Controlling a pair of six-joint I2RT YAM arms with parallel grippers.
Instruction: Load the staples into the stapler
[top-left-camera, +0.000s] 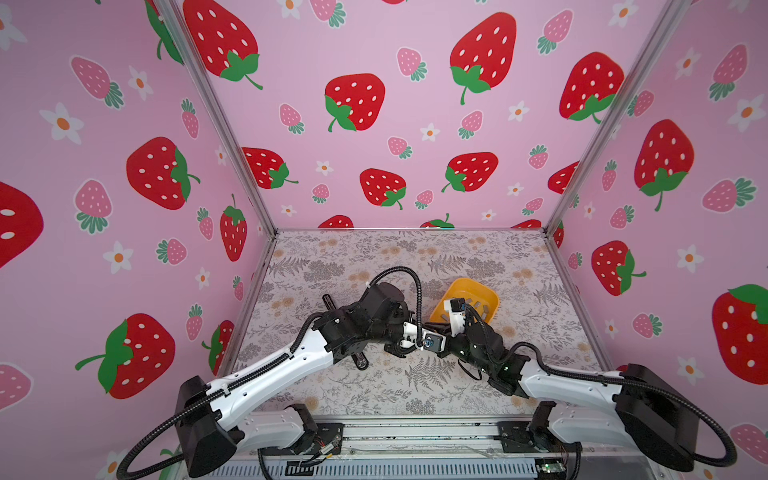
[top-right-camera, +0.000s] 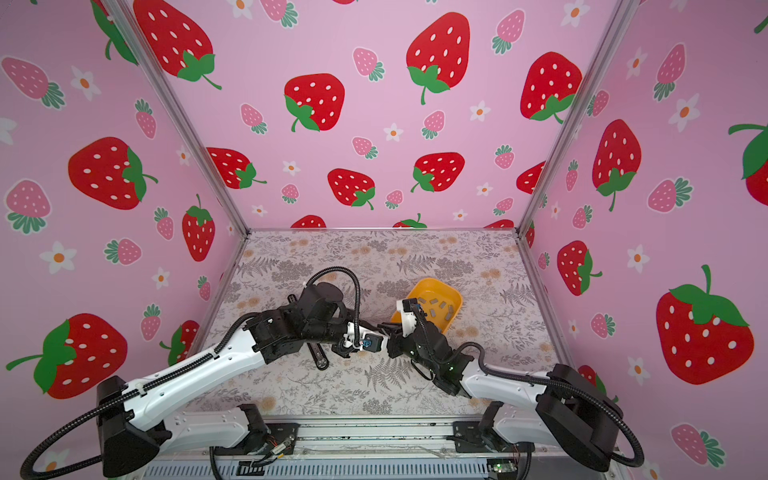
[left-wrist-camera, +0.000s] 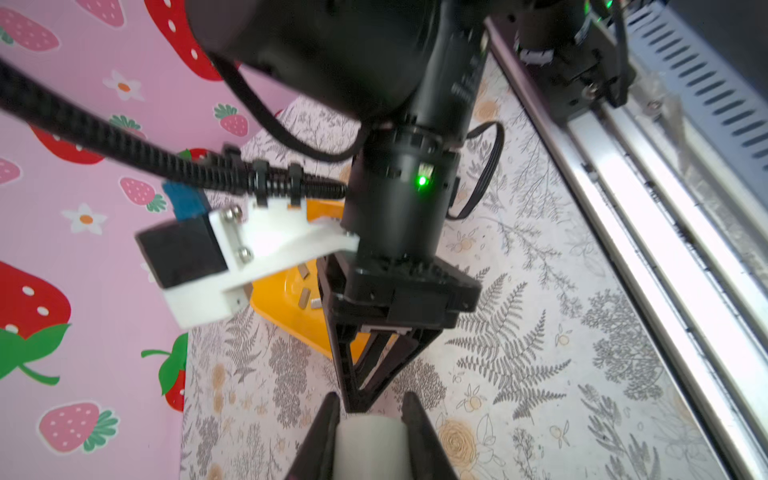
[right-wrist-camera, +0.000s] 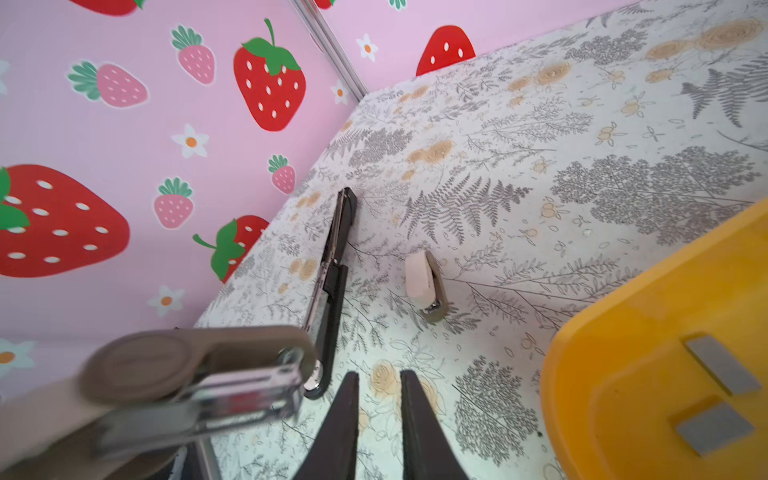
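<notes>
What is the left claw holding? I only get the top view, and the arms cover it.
Observer: The left wrist view shows the left gripper shut on a cream-coloured body.
Operator: Is that a stapler?
Observer: Likely. The right wrist view shows a blurred taupe-and-cream stapler close to the camera.
Operator: And the other claw?
Observer: The right gripper stands slightly open in its own wrist view, with nothing between its fingers.
</notes>
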